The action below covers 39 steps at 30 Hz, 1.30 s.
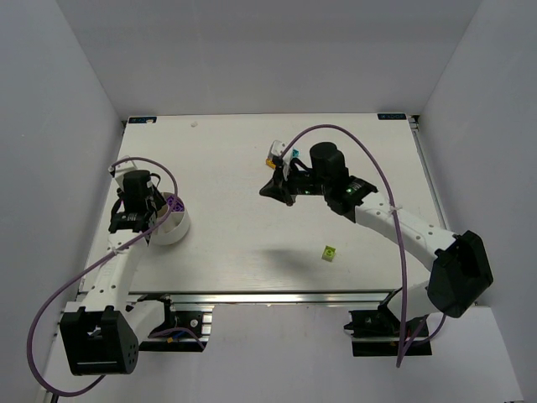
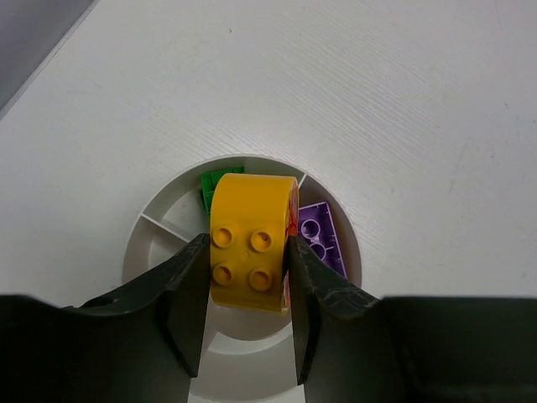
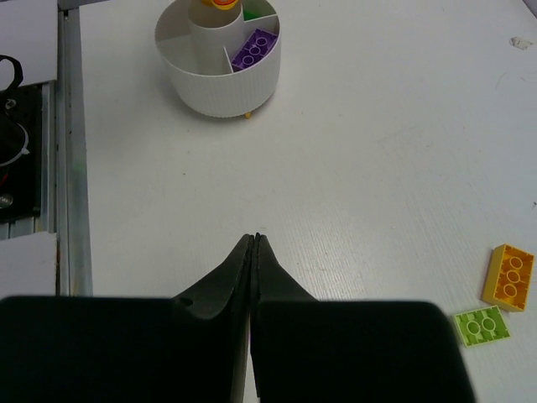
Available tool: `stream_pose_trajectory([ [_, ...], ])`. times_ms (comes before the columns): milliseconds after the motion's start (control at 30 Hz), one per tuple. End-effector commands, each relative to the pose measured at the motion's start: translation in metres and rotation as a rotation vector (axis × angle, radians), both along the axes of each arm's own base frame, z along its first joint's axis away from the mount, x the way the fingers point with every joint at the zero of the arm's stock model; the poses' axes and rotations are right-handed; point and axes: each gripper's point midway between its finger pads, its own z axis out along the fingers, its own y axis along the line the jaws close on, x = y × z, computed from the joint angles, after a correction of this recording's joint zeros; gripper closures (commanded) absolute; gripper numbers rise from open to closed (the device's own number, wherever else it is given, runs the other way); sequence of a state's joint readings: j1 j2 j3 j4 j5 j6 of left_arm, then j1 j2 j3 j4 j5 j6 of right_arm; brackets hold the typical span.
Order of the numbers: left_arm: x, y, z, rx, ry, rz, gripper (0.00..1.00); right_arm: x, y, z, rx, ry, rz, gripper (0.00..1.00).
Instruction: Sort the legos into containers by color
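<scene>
One yellow brick (image 2: 250, 243) is pinched in the left gripper (image 2: 247, 252) just above the white divided bowl (image 2: 155, 214), where purple (image 2: 319, 235) and green (image 2: 214, 183) bricks lie in separate wedges. The next move is probably to drop it into the round cup in the middle. The right gripper (image 3: 254, 239), pressed together and empty, hovers above the table.

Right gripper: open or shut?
Shut, empty: in its wrist view the right gripper has its fingers pressed together, nothing between. The left gripper is clamped on the yellow brick.
</scene>
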State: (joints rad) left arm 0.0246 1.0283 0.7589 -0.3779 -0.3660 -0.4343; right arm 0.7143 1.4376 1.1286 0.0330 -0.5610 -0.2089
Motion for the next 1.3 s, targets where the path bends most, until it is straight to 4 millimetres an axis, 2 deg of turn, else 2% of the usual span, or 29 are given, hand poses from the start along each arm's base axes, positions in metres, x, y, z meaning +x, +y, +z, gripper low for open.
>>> stream_pose_trajectory([
  [0,0.0,0.002,0.001,0.001,-0.005,0.002,0.78,-0.002,-0.006,0.023,0.057,-0.043,-0.001,1.0],
  [167,-0.002,0.001,0.003,-0.002,-0.01,0.001,0.58,-0.002,-0.011,0.025,0.066,-0.043,-0.006,0.99],
  [467,-0.011,-0.001,0.009,-0.002,-0.021,-0.001,0.48,-0.001,-0.015,0.029,0.079,-0.046,-0.016,0.98],
  [600,-0.013,-0.002,0.009,-0.004,-0.017,-0.001,0.39,-0.002,-0.016,0.027,0.08,-0.043,-0.017,0.98],
  [800,-0.012,-0.003,0.005,-0.009,-0.007,-0.009,0.37,-0.003,-0.018,0.028,0.084,-0.049,-0.02,0.98],
  [900,-0.011,-0.004,0.01,-0.01,-0.022,-0.01,0.37,-0.003,-0.02,0.028,0.084,-0.05,-0.024,0.98],
  [933,-0.011,-0.004,0.018,-0.011,-0.046,-0.013,0.41,-0.002,-0.02,0.028,0.082,-0.051,-0.028,0.97],
  [967,-0.01,-0.005,0.026,-0.005,-0.072,-0.023,0.48,0.0,-0.021,0.029,0.082,-0.056,-0.037,0.93],
  [1000,-0.008,-0.013,0.036,-0.021,-0.104,-0.068,0.6,0.003,-0.024,0.029,0.081,-0.043,-0.053,0.79],
  [1033,-0.006,-0.02,0.054,-0.031,-0.174,-0.111,0.71,0.012,-0.029,0.03,0.082,-0.031,-0.098,0.67],
  [1067,-0.005,-0.025,0.063,-0.033,-0.204,-0.162,0.86,0.018,-0.034,0.029,0.084,-0.009,-0.137,0.55],
  [1100,-0.002,-0.046,0.075,-0.074,-0.246,-0.278,0.89,0.034,-0.047,0.031,0.093,0.032,-0.227,0.33],
  [1167,0.0,-0.078,0.094,-0.111,-0.318,-0.455,0.89,0.049,-0.063,0.018,0.042,0.075,-0.318,0.23],
  [1200,-0.006,-0.108,0.099,-0.174,-0.332,-0.622,0.86,0.052,-0.07,0.008,0.016,0.118,-0.337,0.2],
  [1233,-0.008,-0.123,0.104,-0.184,-0.354,-0.725,0.79,0.065,-0.097,-0.003,-0.018,0.19,-0.43,0.21],
  [1267,-0.013,-0.141,0.102,-0.22,-0.349,-0.827,0.68,0.068,-0.107,-0.009,-0.044,0.232,-0.461,0.21],
])
